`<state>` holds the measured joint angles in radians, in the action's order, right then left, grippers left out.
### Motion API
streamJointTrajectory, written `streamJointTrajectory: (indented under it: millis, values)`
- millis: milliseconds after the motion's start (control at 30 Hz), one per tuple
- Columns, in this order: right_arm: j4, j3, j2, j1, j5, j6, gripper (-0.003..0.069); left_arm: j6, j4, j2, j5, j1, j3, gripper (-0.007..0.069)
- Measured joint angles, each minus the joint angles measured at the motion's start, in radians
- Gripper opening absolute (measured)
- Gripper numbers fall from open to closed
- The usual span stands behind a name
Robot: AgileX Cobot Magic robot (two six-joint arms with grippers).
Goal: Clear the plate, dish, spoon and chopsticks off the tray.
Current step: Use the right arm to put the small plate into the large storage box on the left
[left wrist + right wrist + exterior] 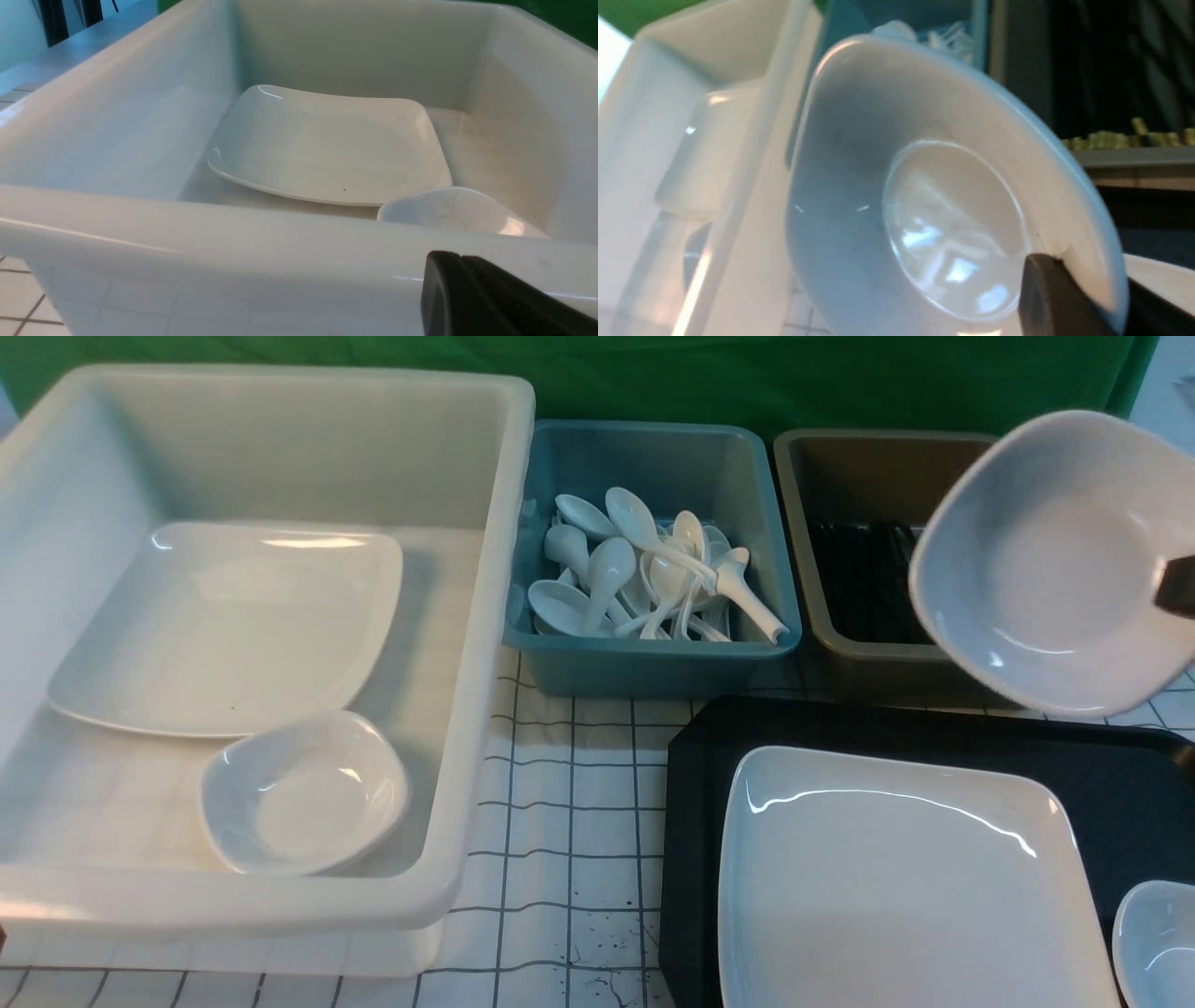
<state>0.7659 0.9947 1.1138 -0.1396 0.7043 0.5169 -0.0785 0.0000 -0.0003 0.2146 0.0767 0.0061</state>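
My right gripper [1178,586] is shut on the rim of a small white dish [1046,560]. It holds the dish tilted in the air, above the far right of the black tray [691,775] and in front of the brown tub. In the right wrist view the dish [924,196] fills the picture, with the gripper [1069,275] clamped on its edge. The large white plate [896,887] lies on the tray. A second small dish [1158,943] sits at the tray's near right corner. No spoon or chopsticks are in view on the tray. My left gripper [460,259] is shut and empty, just outside the white tub's near wall.
The big white tub [485,644] on the left holds a like white plate [233,625] with a dark speck and a small bowl [303,793]. A teal bin [653,663] holds several white spoons. The brown tub [840,653] holds black chopsticks. The table has a grid cloth [569,821].
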Motion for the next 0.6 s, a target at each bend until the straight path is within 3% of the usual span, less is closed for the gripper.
streamJointTrajectory:
  millis: [200,233,267,600]
  values:
    - [0.01,0.098,0.134,0.27,0.004,0.02,0.0076,0.0,0.0,0.0,0.0,0.0,0.0,0.0005]
    - [0.01,0.109,0.145,0.279,0.004,0.02,0.0076,0.0,0.0,0.0,0.0,0.0,0.0,0.0005]
    - [0.012,0.159,0.191,0.359,0.004,0.019,0.0076,0.0,0.0,0.0,0.0,0.0,0.0,0.0005]
    - [0.018,0.544,0.541,0.716,0.012,0.012,0.0076,0.0,0.0,0.0,0.0,0.0,0.0,0.0005]
